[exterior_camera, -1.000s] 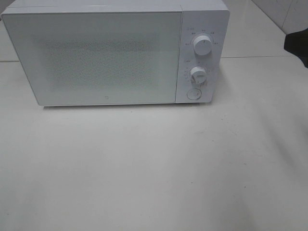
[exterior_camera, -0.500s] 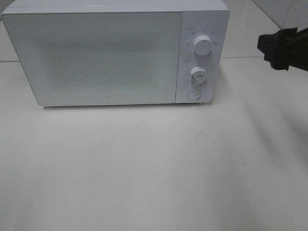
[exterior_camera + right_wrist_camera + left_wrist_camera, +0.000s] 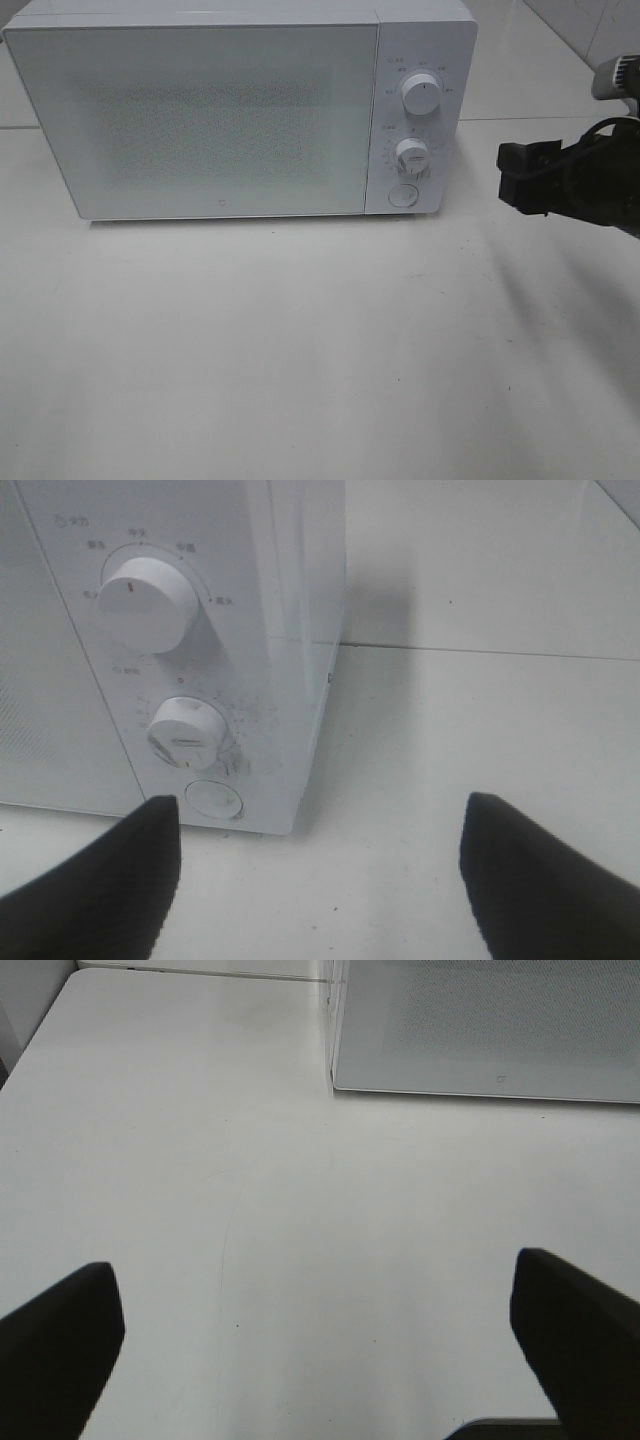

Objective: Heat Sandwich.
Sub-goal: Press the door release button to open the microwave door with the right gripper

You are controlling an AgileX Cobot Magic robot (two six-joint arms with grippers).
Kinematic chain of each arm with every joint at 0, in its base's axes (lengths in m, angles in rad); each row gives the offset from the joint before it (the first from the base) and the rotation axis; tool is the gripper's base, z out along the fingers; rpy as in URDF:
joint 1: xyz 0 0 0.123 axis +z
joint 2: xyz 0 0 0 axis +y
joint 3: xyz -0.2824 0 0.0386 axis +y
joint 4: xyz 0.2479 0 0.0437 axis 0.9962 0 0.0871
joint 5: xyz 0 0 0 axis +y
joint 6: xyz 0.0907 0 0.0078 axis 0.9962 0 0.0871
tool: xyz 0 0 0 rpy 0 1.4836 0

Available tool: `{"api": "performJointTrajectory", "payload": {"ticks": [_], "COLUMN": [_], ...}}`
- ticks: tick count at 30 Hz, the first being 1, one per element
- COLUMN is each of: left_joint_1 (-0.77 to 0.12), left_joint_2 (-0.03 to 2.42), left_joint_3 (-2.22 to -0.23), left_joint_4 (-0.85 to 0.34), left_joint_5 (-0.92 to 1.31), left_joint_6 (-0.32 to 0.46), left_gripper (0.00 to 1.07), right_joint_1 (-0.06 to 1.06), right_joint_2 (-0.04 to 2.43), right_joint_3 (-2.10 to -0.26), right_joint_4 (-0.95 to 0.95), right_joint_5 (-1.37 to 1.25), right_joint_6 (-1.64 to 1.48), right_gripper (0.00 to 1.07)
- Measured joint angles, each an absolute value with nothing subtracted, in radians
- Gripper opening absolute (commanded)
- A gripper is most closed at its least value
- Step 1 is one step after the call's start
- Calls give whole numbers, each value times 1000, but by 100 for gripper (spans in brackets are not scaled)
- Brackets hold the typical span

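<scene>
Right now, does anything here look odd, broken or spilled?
Mostly tidy: the microwave sits square, door shut, nothing spilled. One oddity: dark specks pepper the panel beside its lower knob, like grime or wear. No sandwich shows in any view.

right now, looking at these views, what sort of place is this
Probably a robot test bench set up like a kitchen counter, not a real kitchen: a white microwave with a closed door stands on a plain white table, and a black right gripper hangs open beside its dials.
</scene>
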State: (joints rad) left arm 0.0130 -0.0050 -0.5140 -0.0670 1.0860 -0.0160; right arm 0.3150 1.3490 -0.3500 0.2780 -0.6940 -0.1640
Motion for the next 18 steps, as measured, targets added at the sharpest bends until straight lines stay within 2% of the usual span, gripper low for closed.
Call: {"api": "performJointTrajectory", "payload": {"ticks": [18], "left_joint_1": [13], "left_joint_2": [-5], "left_joint_3": [-514], "left_joint_4": [-67], "left_joint_5": [1086], "left_joint_6": [-16], "left_gripper": [98], "right_joint_1": [654], "right_joint_2": [1618], "right_joint_3": [-363], "right_joint_4": [675], "right_joint_5": [-958], "right_joint_6": [-236], "right_gripper": [74]}}
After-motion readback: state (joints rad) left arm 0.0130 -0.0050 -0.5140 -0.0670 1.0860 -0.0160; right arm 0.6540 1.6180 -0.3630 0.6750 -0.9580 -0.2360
